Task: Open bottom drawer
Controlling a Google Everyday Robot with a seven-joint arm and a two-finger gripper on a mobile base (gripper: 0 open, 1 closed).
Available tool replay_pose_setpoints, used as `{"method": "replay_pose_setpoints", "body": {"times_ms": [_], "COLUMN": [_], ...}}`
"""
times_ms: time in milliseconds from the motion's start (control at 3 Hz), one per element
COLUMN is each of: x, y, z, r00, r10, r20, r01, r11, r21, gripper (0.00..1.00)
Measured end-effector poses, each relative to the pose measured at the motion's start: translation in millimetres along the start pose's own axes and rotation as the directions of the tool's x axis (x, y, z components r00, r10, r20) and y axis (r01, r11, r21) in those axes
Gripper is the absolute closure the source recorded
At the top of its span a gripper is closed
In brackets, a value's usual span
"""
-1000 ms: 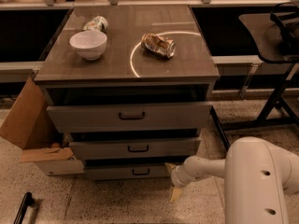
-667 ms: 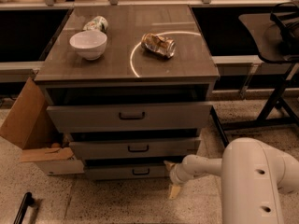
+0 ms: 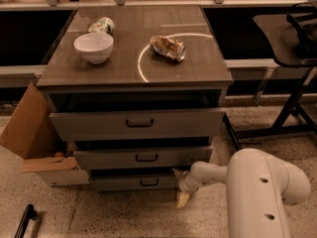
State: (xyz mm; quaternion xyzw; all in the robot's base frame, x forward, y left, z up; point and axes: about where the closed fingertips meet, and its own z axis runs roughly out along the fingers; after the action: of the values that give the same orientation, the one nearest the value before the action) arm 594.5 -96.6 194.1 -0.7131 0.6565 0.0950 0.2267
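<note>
The bottom drawer (image 3: 119, 183) is the lowest of three grey-brown fronts on the cabinet, with a small dark pull handle (image 3: 148, 182) at its middle. It stands slightly out from the cabinet body. My gripper (image 3: 179, 185) is low by the floor at the right end of this drawer front, well right of the handle. It is open and holds nothing, with one pale finger (image 3: 183, 198) pointing down at the floor. My white arm (image 3: 257, 192) reaches in from the lower right.
The middle drawer (image 3: 143, 157) and top drawer (image 3: 138, 123) also stand a little open. On the cabinet top (image 3: 198, 68) are a white bowl (image 3: 93, 47), a crushed can (image 3: 168, 47) and a short printed can (image 3: 101, 25). A cardboard box (image 3: 34, 138) stands left; a black chair frame (image 3: 297, 83) stands right.
My arm and gripper have shifted a little to the left, closer to the right end of the bottom drawer. The drawers have not moved.
</note>
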Motion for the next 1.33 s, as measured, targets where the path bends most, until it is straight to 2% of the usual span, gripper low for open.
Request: {"method": "replay_pose_setpoints", "body": {"times_ms": [667, 1000, 1333], "x": [11.3, 14.4, 16.7], "y": [-12.3, -8.9, 6.6], "z": [25.5, 32.6, 25.9], "r00": [1.0, 1.0, 1.0], "r10": [0.02, 0.017, 0.009], "r20": [-0.013, -0.025, -0.024], "r01": [-0.02, -0.018, -0.01], "r11": [0.9993, 0.9984, 0.9984], "r21": [-0.033, -0.053, -0.056], "gripper": [0.0, 0.19, 0.42]}}
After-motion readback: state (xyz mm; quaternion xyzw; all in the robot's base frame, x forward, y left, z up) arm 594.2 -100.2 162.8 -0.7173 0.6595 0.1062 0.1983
